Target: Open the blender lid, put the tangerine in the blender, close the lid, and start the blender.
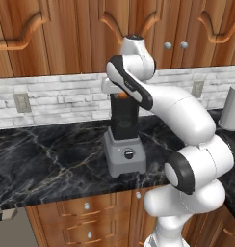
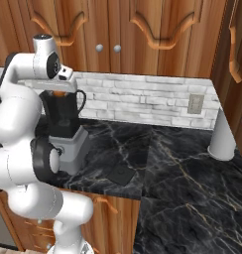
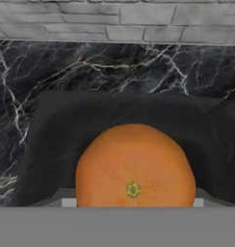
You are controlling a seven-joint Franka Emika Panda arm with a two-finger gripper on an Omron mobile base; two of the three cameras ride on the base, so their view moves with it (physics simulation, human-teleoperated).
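The blender (image 1: 123, 161) stands on the black marble counter, its grey base with the round knob (image 1: 129, 154) under a tall dark jar (image 1: 124, 118). The jar (image 2: 61, 118) is open at the top. My gripper (image 1: 121, 95) hangs straight over the jar's mouth, shut on the tangerine (image 1: 122, 95). In the hand view the tangerine (image 3: 135, 169) sits large just above the jar's dark opening (image 3: 52, 135) and my gripper hides its lower part. A sliver of the tangerine (image 2: 58, 93) shows under the hand. The blender lid (image 2: 121, 174) lies flat on the counter to the right of the blender base (image 2: 69, 146).
A grey cylinder (image 2: 223, 135) stands by the wall at the far right of the counter (image 1: 42, 159). Behind it runs a white brick backsplash with outlets (image 2: 195, 103). Wooden cabinets hang above, and drawers (image 1: 85, 206) sit under the counter's front edge.
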